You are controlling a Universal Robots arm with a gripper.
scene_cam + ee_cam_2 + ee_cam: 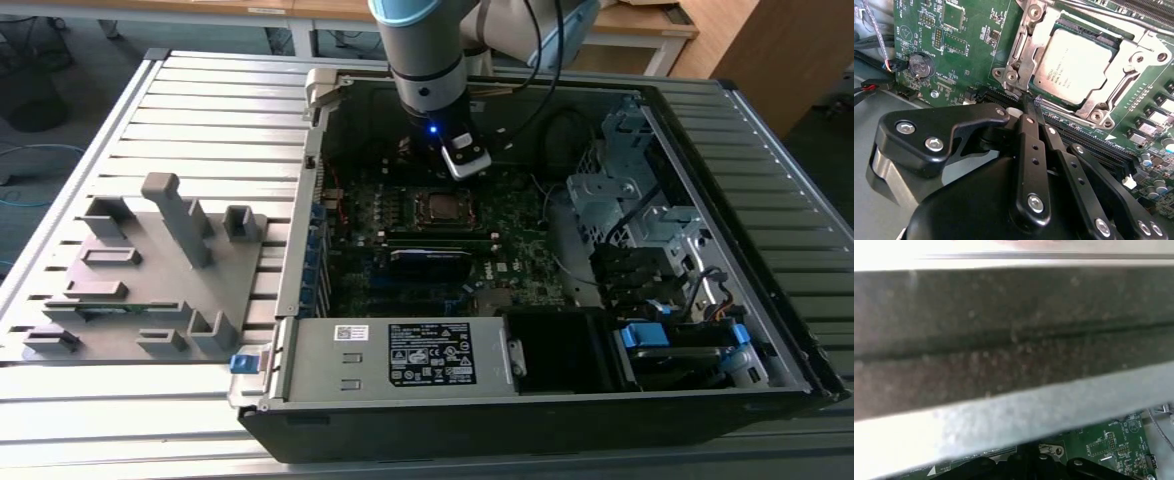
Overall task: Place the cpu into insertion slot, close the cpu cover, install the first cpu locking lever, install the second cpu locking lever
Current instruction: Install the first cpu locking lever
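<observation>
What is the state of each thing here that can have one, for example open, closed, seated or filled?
cpu: seated, metal top facing up.
insertion slot: filled by the cpu.
cpu cover: closed down around the cpu.
gripper: shut, tips beside a corner of the cpu cover.
computer case: lying on its side, side panel off.

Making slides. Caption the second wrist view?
Shut gripper at a corner of the cover, closed over the cpu.

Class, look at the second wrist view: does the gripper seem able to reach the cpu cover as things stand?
Probably yes. The gripper, its fingers together, points at the corner of the cpu cover, which lies over the cpu. Nothing stands between its tips and the frame.
</observation>
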